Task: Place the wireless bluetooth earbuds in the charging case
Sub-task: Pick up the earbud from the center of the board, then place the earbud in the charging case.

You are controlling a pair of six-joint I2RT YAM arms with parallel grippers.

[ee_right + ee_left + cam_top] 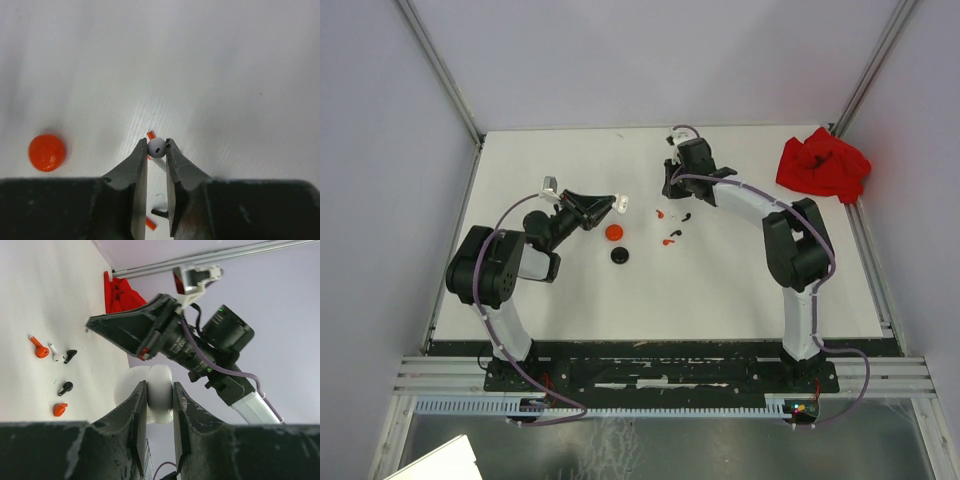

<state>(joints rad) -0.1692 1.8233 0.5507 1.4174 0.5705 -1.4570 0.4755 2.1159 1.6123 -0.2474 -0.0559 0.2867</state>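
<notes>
Wrist cameras give me what the overhead view hides. From above, the right gripper [671, 188] is only a dark lump over the far middle of the desk [720, 290], and I cannot see what it carries. Its own camera shows the fingers drawn in to a narrow gap with a white earbud [156, 147] pinched between the tips, its stem running back between them.

The left gripper [159, 386] is closed down the same way, clamped on the white charging case [129, 386], which is just a pale spot at the fingertips from overhead. The left wrist view also picks out a loose white earbud [57, 355] lying on the desk, lost against the white surface from above.

An orange earbud [39, 350] and a black earbud [70, 356] lie just beside that loose one. A second black earbud [65, 387] and a second orange earbud [60, 410] lie near them.

A red round case [614, 232] and a black round case [620, 255] sit between the arms, near the left gripper. A red cloth [823, 165] is bunched at the far right corner, well apart.

The right arm fills the middle of the left wrist view. In the right wrist view my own fingers cover most of what lies below them.

The held earbud is tiny, with a round pale head, a small dark slot and a thin stem. It is far smaller than the red round case.
</notes>
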